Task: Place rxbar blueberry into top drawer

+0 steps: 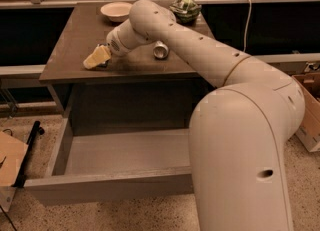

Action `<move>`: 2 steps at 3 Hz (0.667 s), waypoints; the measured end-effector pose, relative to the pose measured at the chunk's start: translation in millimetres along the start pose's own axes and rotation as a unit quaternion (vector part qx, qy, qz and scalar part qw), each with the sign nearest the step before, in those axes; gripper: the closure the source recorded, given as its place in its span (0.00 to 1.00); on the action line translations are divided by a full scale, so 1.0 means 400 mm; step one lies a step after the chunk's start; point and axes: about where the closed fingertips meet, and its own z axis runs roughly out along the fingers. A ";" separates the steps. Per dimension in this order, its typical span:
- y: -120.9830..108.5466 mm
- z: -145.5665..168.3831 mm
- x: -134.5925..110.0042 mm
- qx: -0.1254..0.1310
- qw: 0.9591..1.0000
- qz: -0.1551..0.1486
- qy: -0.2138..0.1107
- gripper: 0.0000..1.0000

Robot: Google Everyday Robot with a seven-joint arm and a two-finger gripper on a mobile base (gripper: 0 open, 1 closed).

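The tool (97, 57) sits low on the front left of the matte brown surface (70, 40). I cannot tell if it is open or holding anything. The rxbar blueberry is partly hidden beneath the tool. The top drawer (125, 152), grey and smooth, stands open directly below.

claw (97, 57) at table (70, 45) front edge, rxbar blueberry partly hidden
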 end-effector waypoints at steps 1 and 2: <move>0.002 0.017 -0.002 -0.008 1.000 0.000 0.000 0.46; 0.002 0.016 -0.003 -0.008 1.000 0.000 0.000 0.77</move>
